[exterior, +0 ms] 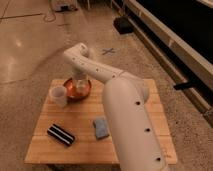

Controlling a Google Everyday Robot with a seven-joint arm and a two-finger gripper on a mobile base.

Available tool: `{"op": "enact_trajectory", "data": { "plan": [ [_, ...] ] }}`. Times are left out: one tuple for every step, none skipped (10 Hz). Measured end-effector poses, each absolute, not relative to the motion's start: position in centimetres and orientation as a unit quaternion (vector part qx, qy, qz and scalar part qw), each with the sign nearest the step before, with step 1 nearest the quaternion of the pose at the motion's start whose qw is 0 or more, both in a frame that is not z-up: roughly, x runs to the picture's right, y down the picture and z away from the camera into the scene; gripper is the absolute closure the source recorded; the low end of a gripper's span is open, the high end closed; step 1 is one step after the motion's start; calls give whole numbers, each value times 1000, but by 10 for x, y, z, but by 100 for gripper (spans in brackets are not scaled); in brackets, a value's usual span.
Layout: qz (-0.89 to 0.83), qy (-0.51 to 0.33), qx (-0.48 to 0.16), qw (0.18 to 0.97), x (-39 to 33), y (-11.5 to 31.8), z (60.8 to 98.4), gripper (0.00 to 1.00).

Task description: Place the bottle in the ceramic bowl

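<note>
Filling the near foreground, the robot's thick white arm rises from the bottom edge and bends back over a light wooden table. Nearest on that table lie a dark, striped rectangular object at the left front and a small blue-grey block just beside the arm. Further back at the left stands a translucent white cup, touching or very nearly touching the ceramic bowl, an orange-red dish with a darker rim. The gripper hangs directly over the bowl, low and close to its inside. A pale shape at the gripper's tip may be the bottle, either held or just resting in the bowl; the view does not settle this, and whether the fingers are spread or closed cannot be told. Beyond the table is a speckled floor with a blue cross mark.

Risks, as a judgement: letting go while tilted could roll the bottle out over the shallow rim, and a sideways lift could knock the neighbouring cup or drag the bowl.
</note>
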State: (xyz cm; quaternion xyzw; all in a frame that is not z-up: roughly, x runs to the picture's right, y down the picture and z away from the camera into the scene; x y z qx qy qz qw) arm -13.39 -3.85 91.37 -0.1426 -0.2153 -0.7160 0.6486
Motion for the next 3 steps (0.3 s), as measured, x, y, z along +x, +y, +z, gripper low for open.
{"op": "enact_trajectory", "data": {
  "plan": [
    [-713,-212,-142,653,-118,-35,914,48],
    [-713,-212,-140,654,-113,-32,910,45],
    [-714,-208,-141,653,-112,-26,900,48]
  ]
}}
